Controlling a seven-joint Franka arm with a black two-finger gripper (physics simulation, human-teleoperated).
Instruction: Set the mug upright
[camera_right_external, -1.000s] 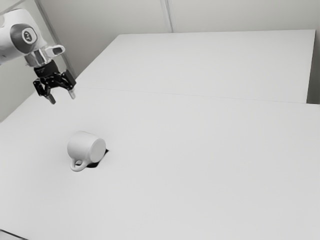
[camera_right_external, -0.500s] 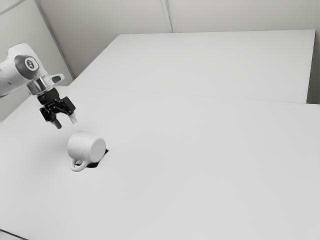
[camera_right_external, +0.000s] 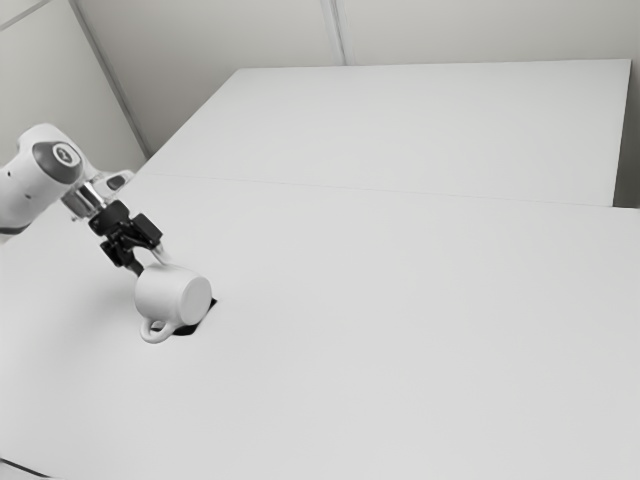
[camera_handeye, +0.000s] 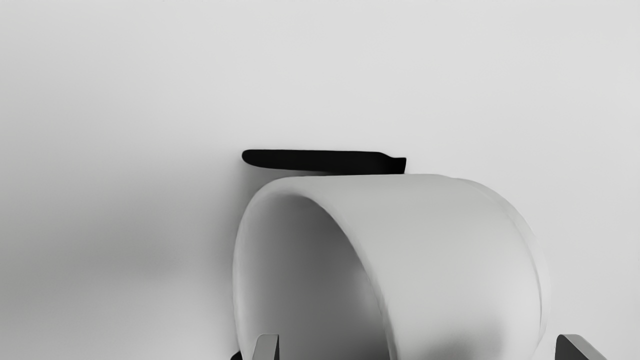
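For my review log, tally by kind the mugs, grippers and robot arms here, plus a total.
Mug, white, lying on its side: 1
Gripper, black, open at the mug: 1
Robot arm, mostly white: 1
Total: 3

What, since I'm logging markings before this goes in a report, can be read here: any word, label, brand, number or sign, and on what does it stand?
Nothing can be read for certain.
Round badge on the arm: a small dark mark, too small to read.
Mug: no lettering on the sides in view.
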